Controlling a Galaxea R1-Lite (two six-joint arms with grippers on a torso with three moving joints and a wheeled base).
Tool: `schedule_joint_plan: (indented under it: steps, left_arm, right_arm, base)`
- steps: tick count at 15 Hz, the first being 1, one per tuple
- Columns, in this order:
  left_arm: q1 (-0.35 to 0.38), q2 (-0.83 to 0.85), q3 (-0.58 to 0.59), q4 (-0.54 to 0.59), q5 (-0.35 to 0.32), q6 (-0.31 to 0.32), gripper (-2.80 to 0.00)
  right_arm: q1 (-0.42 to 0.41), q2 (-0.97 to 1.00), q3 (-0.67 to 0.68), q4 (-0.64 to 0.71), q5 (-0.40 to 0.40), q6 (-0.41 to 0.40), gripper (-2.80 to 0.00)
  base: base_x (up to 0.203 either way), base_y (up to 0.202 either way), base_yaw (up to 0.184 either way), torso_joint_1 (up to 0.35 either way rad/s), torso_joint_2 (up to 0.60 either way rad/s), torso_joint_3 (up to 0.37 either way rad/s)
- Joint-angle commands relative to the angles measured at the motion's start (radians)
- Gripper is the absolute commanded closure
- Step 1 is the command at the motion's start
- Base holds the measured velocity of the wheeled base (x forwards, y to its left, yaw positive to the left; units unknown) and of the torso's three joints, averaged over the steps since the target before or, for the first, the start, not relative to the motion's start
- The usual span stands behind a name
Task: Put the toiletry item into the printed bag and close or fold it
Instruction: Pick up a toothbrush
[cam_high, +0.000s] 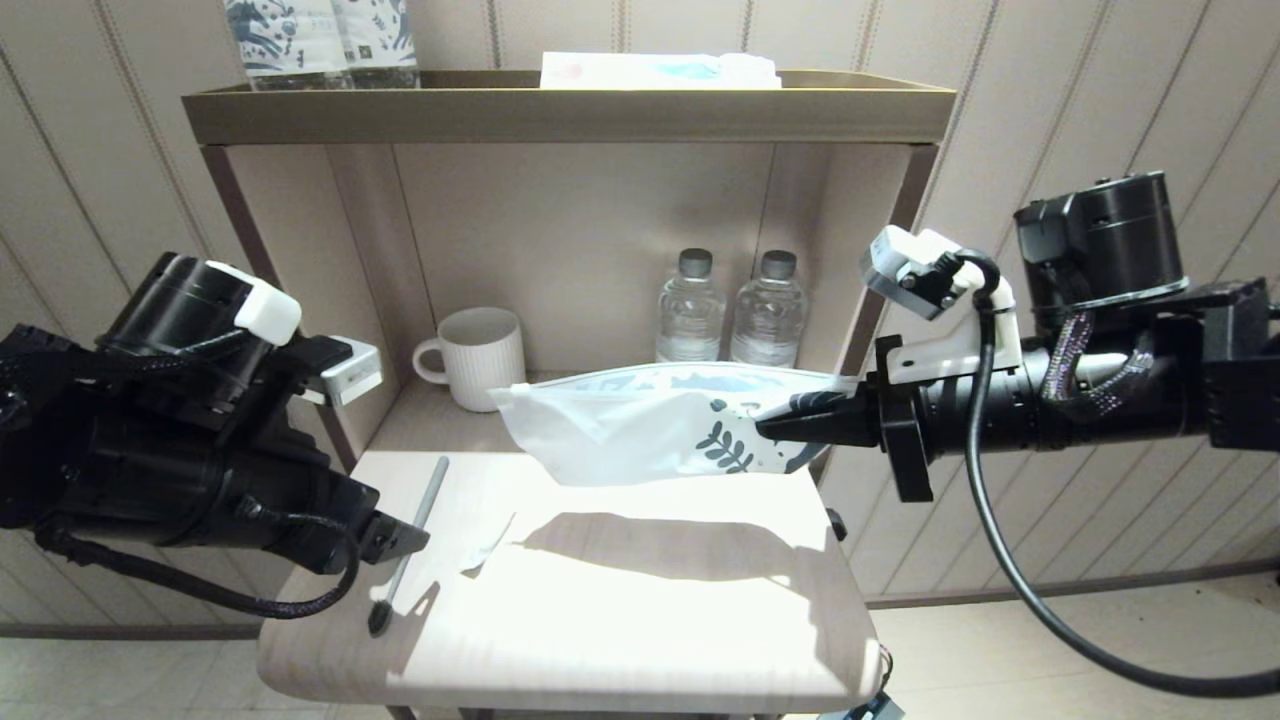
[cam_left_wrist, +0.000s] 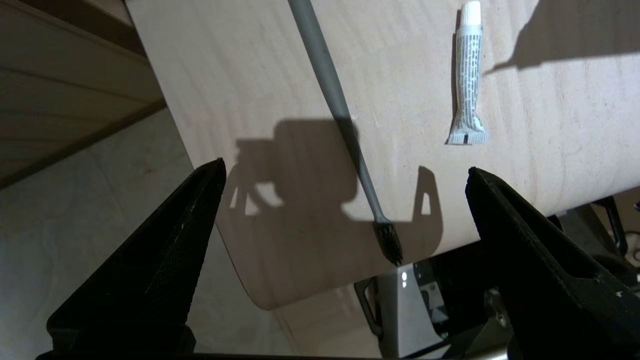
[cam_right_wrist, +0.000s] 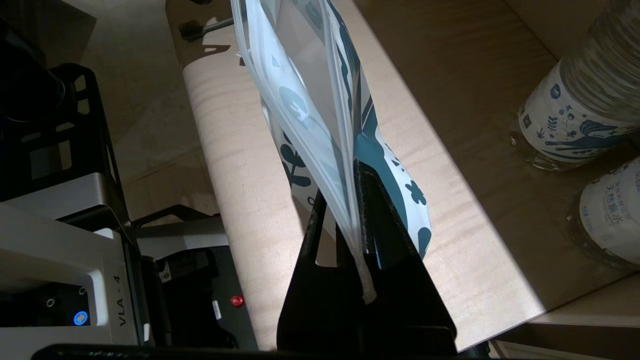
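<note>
Here the right end effector (cam_high: 775, 428) is clenched on the printed end of the bag (cam_high: 640, 425), holding it up off the surface (cam_high: 650, 600) so that the white, crinkly body stretches leftward in the air, in front of the shelf opening. In the right wrist view the bag's edge (cam_right_wrist: 350, 220) is pinched between the two black fingers. The left end effector (cam_left_wrist: 345, 210) stands released, its fingers spread wide, at the near left corner of the surface above the toothbrush (cam_high: 407, 545). The toothbrush lies flat on the surface along its left side, grey handle pointing far and dark bristle head at the near edge, apart from the bag. Just to its right lies a small white tube (cam_left_wrist: 467, 82), not touching it. Behind, inside the shelf, stand a ribbed white mug (cam_high: 478, 356) on the left and two water bottles (cam_high: 730, 310) to the right.
</note>
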Motion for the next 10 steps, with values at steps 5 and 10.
schedule_joint_plan:
  steps: [5,10]
  left_arm:
    - [-0.001,0.161,-0.122,0.084,0.02,-0.04,-2.8]
    - [0.003,0.313,-0.226,0.084,0.036,-0.041,-2.8]
  right_arm:
    - [0.001,-0.004,0.004,0.001,0.014,-0.002,0.0]
    - [0.0,-0.005,0.005,0.001,0.014,-0.004,0.0]
  base:
    - [0.0,0.0,0.0,0.0,0.0,0.0]
    - [0.0,0.0,0.0,0.0,0.0,0.0]
